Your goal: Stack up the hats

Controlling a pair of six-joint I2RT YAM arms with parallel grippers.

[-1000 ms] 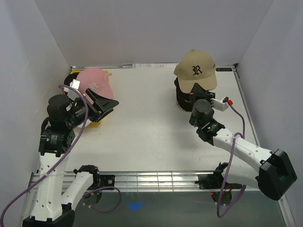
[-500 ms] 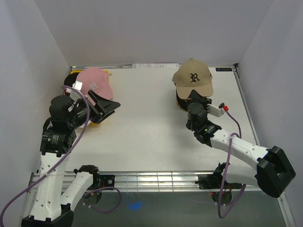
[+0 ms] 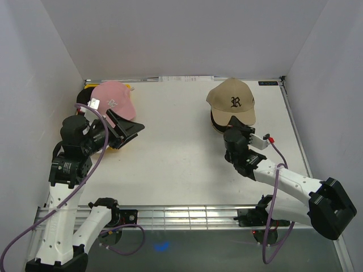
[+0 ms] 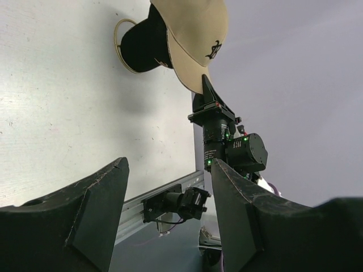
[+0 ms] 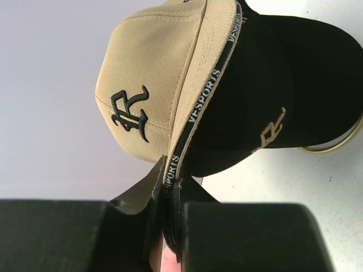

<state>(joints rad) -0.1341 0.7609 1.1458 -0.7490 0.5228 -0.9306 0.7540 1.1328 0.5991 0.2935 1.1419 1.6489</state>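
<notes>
**Two-arm view.** My right hand is clamped on the brim of the tan cap. That cap lies over the black cap, which is on the gold wire stand at the far right of the worktop. My left hand, fingers apart and empty, hovers just beside the pink cap at far left.

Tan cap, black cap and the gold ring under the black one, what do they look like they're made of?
Tan cap: woven, cotton-like twill, matte; fine weave lines, stitched seams and an embroidered black letter show.
Black cap: probably similar matte fabric, with a tan embroidered logo.
Gold ring: likely metal wire, glossy; thin shiny edge, mostly hidden.
</notes>
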